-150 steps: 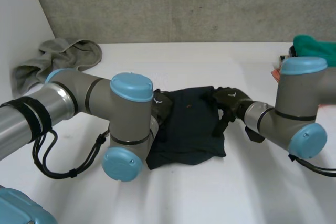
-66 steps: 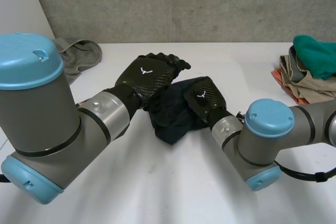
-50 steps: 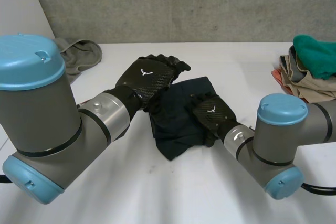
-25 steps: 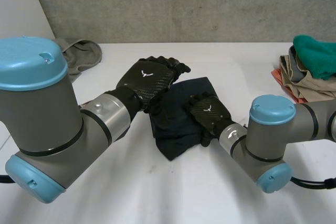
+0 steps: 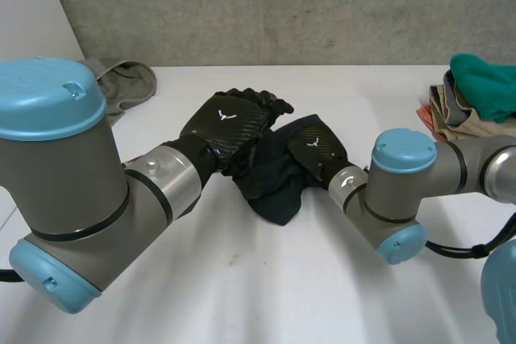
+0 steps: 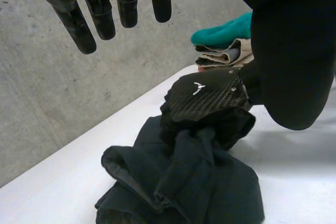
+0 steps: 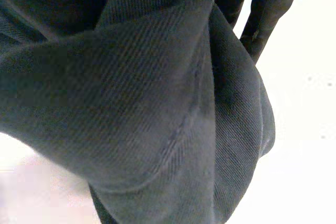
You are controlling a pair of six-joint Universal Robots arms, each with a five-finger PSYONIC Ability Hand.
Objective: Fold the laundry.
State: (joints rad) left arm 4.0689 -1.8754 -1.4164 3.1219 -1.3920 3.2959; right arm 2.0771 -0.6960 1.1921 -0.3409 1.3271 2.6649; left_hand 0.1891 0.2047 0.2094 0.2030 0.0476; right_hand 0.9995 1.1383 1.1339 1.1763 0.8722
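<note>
Head view: the dark garment [image 5: 274,187] lies bunched in the middle of the white tabletop [image 5: 242,288], between the two hands. It is a crumpled heap with no flat layer or clean edge, but I judge that the folding is already done: the right hand is gathering it up to carry it to the pile. The left hand [image 5: 230,122] is over the heap's far left side. The right hand [image 5: 316,147] is on its right side. A grey towel [image 5: 125,82] lies loose at the far left, and a pile of folded clothes [image 5: 476,94] with a teal piece on top sits at the far right, so only the towel seems to be waiting. The left arm hides part of the towel.

Left wrist view: the left hand's fingers [image 6: 100,9] are straight and spread, clear of the cloth and holding nothing. Beyond them the right hand is knuckles up, its fingers curled down into the garment and gathering a ridge of it.

Right wrist view: dark twill crowds the palm. Two black fingers [image 7: 260,11] show past the fold, and the rest are covered, so how much cloth the hand has clamped is hard to tell.
</note>
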